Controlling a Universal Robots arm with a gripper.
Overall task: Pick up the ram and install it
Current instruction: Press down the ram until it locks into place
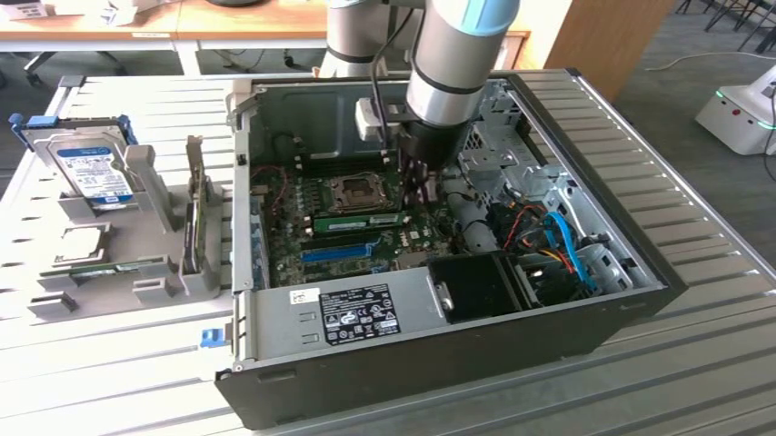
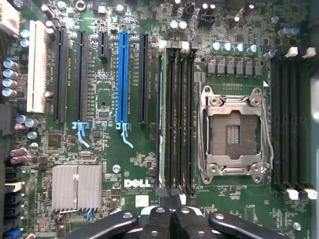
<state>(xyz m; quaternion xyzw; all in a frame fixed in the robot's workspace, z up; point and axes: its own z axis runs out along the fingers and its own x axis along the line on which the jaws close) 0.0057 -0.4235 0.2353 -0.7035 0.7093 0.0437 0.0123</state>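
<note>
The ram (image 1: 358,221) is a long green stick that stands on edge in a black memory slot of the motherboard, beside the empty CPU socket (image 1: 360,189). The wrist view looks down on the ram (image 2: 161,114) as a thin green line along the outermost of several black slots. My gripper (image 1: 424,195) hangs inside the open computer case, just above the ram's end toward the exterior view's right. In the wrist view my gripper (image 2: 172,199) is shut, its black fingers pressed together with nothing visible between them, over that end of the slot bank.
The computer case (image 1: 642,272) lies open on a slatted table. A blue slot strip (image 2: 122,74), a heatsink (image 2: 77,186) and cables (image 1: 558,241) crowd the board. At the exterior view's left, a grey holder (image 1: 200,236) carries a hard drive (image 1: 94,168) and another green board (image 1: 104,270).
</note>
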